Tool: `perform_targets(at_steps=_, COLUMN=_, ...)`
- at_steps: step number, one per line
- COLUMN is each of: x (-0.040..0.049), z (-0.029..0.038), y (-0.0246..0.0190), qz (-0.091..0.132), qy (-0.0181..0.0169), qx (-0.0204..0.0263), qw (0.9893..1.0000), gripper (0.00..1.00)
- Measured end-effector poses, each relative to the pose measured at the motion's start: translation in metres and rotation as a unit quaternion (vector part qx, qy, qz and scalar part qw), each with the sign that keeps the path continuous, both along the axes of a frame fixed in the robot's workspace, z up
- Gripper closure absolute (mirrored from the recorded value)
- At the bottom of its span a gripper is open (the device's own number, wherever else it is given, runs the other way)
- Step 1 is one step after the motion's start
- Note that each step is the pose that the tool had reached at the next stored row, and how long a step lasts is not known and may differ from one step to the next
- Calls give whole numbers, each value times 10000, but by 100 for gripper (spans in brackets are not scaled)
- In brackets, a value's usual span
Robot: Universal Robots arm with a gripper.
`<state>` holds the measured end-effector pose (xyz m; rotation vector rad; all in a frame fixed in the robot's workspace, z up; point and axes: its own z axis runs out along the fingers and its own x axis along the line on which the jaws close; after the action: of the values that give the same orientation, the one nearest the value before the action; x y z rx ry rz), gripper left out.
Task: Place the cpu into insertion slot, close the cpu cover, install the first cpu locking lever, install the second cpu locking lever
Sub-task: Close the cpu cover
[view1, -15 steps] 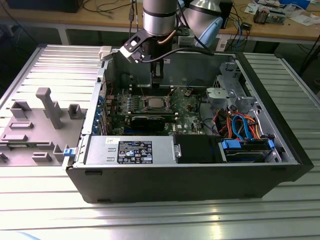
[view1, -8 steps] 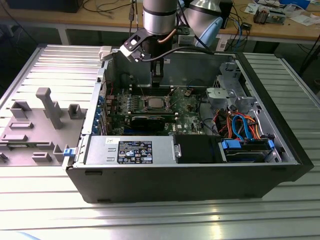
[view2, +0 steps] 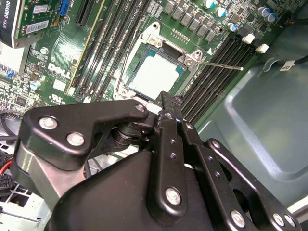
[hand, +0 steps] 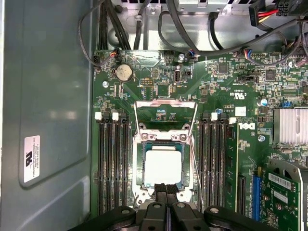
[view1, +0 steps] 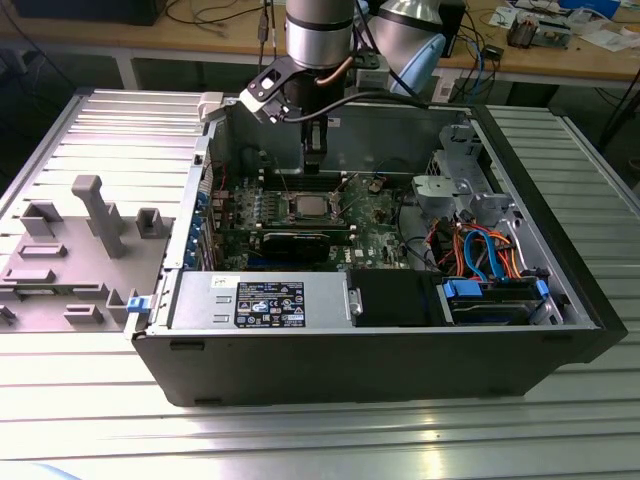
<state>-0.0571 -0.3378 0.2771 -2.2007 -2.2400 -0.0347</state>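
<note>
Silvery cpu is sitting seated, cpu cover lying open; the closed, empty end effector is hovering at its 12 o'clock in the exterior view.

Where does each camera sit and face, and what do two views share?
Exterior view: outside the computer case, looking down into it; arm, gripper show.
First wrist view: on the arm, squarely facing the cpu; gripper shows.
Second wrist view: on the arm, slanting across the motherboard; gripper shows.
Wrist views share cpu, gripper.

electronics lab: cable-strewn workbench, slotted table
</note>
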Motion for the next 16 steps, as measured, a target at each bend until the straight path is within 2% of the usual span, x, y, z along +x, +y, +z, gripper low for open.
perform_targets(at_steps=16, x=0, z=27, y=0, qz=0, qy=0, qx=0, qw=10000, gripper=89)
